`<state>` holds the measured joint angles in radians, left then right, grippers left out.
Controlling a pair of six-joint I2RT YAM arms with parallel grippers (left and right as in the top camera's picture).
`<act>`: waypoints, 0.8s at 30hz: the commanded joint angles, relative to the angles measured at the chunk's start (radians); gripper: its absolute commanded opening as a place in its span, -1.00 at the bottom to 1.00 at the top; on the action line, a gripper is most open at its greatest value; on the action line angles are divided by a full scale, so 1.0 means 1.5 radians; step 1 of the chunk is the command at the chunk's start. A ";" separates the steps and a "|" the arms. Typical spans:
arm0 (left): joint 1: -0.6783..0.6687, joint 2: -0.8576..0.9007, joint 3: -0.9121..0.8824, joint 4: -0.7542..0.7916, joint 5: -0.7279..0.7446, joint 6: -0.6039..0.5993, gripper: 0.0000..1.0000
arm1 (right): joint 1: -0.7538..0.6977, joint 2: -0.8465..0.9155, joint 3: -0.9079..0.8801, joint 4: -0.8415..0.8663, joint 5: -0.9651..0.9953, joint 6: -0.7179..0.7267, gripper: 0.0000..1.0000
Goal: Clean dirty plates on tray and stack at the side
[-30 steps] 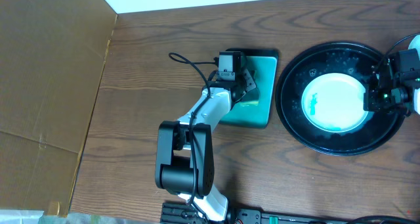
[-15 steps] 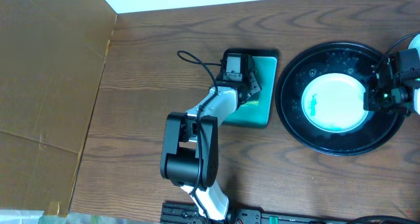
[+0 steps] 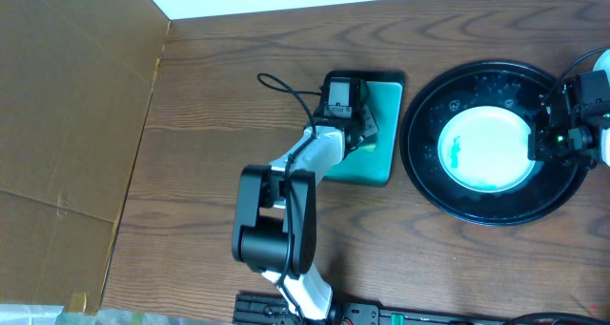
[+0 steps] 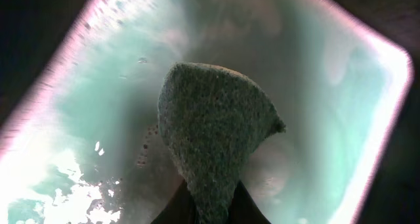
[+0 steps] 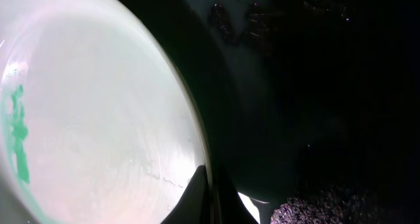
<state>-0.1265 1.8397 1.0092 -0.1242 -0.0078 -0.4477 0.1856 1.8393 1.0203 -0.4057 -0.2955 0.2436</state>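
Observation:
A pale mint plate [image 3: 481, 146] with a teal smear [image 3: 455, 152] lies in the round black tray [image 3: 429, 187]. My right gripper [image 3: 539, 144] is at the plate's right edge. In the right wrist view this gripper [image 5: 211, 188] is shut on the rim of the plate [image 5: 98, 119], one finger above it and one below, and the smear [image 5: 18, 135] shows at far left. My left gripper [image 3: 360, 134] is down in the rectangular teal dish [image 3: 381, 163]. In the left wrist view it [image 4: 211, 207] is shut on a grey-green sponge [image 4: 213, 129] that stands up from the wet dish [image 4: 321, 86].
The left arm's base and a cable [image 3: 281, 89] occupy the table's middle front. A brown cardboard panel [image 3: 67, 125] covers the left side. Water drops lie on the tray floor [image 5: 315, 119]. The tray's right rim is close to the overhead picture's edge.
My left arm has shifted a little to the right over the teal dish, then held still. The right arm and the plate have not moved.

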 commanded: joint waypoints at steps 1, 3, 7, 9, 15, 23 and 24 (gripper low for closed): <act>0.002 -0.093 0.002 0.001 -0.020 0.002 -0.85 | 0.007 -0.001 0.007 0.001 0.005 -0.014 -0.97; 0.002 -0.139 0.002 0.001 -0.020 0.002 -0.86 | 0.007 -0.001 0.007 0.001 0.005 -0.014 -0.97; 0.002 -0.155 0.001 -0.013 -0.020 0.001 -0.86 | 0.007 -0.001 0.007 0.001 0.005 -0.018 -0.97; 0.002 -0.138 -0.003 -0.020 -0.020 0.002 -0.86 | 0.008 -0.001 0.007 0.001 0.004 -0.048 -0.98; 0.002 -0.161 -0.001 -0.023 0.048 0.041 -0.86 | 0.008 0.001 0.007 0.010 0.004 -0.086 -0.97; -0.078 -0.220 -0.002 -0.024 0.121 -0.003 -0.85 | 0.008 0.001 0.007 0.048 -0.001 -0.019 -0.97; -0.102 -0.213 -0.002 -0.023 0.121 -0.032 -0.85 | 0.008 0.001 0.007 0.048 -0.001 -0.007 -0.97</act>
<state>-0.2092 1.4998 1.0046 -0.1562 0.1387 -0.4179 0.1856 1.8393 1.0203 -0.3393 -0.2958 0.1802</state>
